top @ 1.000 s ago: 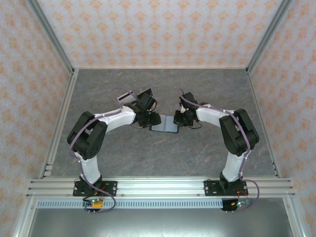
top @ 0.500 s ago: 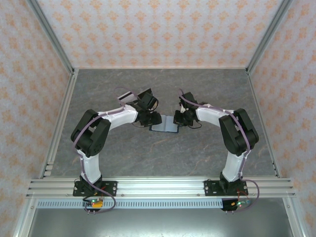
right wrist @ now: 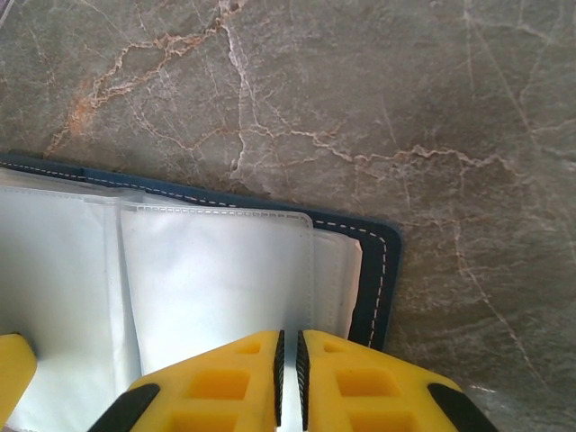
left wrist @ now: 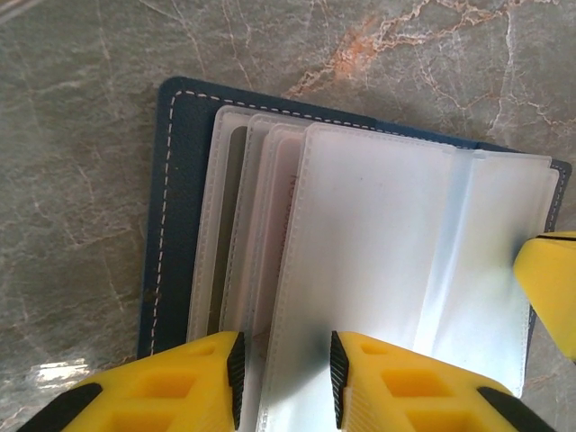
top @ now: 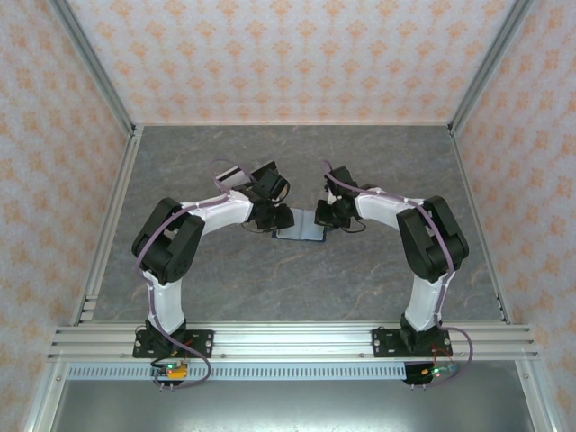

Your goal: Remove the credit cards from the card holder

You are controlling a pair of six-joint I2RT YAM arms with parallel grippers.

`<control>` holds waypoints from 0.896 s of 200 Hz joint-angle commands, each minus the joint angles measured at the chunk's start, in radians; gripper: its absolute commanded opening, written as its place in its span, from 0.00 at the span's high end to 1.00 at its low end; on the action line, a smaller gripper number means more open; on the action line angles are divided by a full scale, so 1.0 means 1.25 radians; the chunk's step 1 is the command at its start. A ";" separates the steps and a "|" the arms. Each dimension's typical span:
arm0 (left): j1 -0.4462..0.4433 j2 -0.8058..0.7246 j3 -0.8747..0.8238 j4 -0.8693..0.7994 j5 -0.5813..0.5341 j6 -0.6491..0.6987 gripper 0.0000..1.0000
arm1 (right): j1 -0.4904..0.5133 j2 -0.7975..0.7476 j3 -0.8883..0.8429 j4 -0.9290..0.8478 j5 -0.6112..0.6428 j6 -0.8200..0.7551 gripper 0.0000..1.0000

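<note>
The left end effector point(left wrist: 284, 360) has narrowed over the card holder's point(left wrist: 175, 180) clear sleeves point(left wrist: 378, 252), probably starting a pinch, while the right end effector point(right wrist: 290, 346) sits nearly closed.

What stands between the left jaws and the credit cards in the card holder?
The card holder's translucent sleeves. What seems a credit card shows faintly as a reddish edge inside one, behind plastic. The left gripper, jaws open, straddles the sleeves' near edge.
</note>
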 commanded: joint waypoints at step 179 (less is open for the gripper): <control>-0.040 -0.039 -0.005 0.152 0.161 -0.047 0.70 | 0.010 -0.056 -0.051 0.020 0.024 -0.003 0.85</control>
